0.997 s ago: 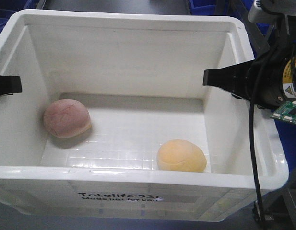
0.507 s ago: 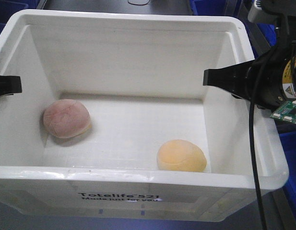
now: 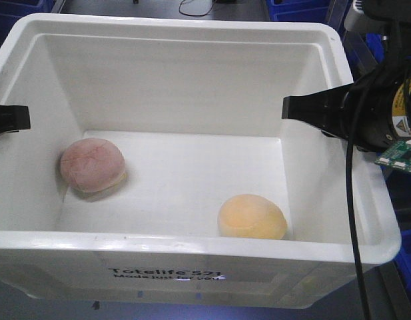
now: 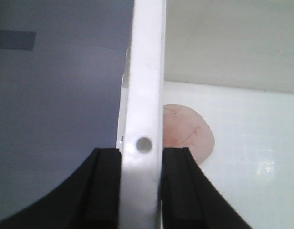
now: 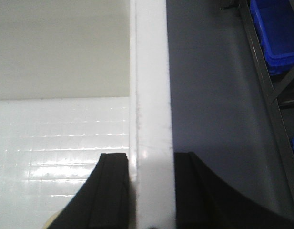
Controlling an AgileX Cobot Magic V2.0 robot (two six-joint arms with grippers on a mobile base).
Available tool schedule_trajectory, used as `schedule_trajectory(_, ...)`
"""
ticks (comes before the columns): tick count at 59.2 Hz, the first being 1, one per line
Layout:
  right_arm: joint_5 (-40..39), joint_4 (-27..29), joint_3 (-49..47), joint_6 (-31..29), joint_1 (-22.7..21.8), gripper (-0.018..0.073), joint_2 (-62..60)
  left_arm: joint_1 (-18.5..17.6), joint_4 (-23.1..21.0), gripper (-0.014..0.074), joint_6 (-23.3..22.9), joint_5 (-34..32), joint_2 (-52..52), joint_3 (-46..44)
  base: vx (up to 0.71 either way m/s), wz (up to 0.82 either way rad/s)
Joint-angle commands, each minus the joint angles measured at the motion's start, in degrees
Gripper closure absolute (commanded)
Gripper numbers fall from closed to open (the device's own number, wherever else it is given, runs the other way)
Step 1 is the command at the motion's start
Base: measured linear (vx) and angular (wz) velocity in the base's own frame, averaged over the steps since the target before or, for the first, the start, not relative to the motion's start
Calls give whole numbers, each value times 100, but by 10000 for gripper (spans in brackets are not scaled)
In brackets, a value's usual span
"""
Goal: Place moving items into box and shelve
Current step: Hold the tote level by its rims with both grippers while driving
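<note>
As we look from the front, our left gripper (image 3: 10, 119) and right gripper (image 3: 310, 109) each clamp an opposite wall of the white box (image 3: 192, 243), with the pink bun (image 3: 92, 165) and orange bun (image 3: 252, 217) loose inside. From the left wrist, the hold spans only the thin rim, so uneven lifting could let it slip. From the right wrist, a blue bin (image 5: 275, 33) and shelf frame (image 5: 267, 98) crowd the right, with grey floor (image 5: 208, 95) between.
</note>
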Motion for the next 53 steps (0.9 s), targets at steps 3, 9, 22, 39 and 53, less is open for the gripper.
schedule_trajectory(3,-59,-808,-200,4,-45,571,-192,-5,671,488,-85,-417,-145,-242,32,1)
schedule_trajectory(9,-59,-808,-200,4,-45,571,-192,-5,671,488,-85,-417,-145,-242,32,1)
schedule_trajectory(22,-59,-808,-200,4,-45,571,-192,-5,671,488,-85,-417,-145,-242,30,1)
schedule_trajectory(39,-59,-808,-200,4,-45,571,-192,-5,671,488,-85,-417,-145,-242,27,9)
schedule_trajectory(53,-59,-808,-200,4,-45,571,-192,-5,671,488,-85,-417,-145,-242,23,32)
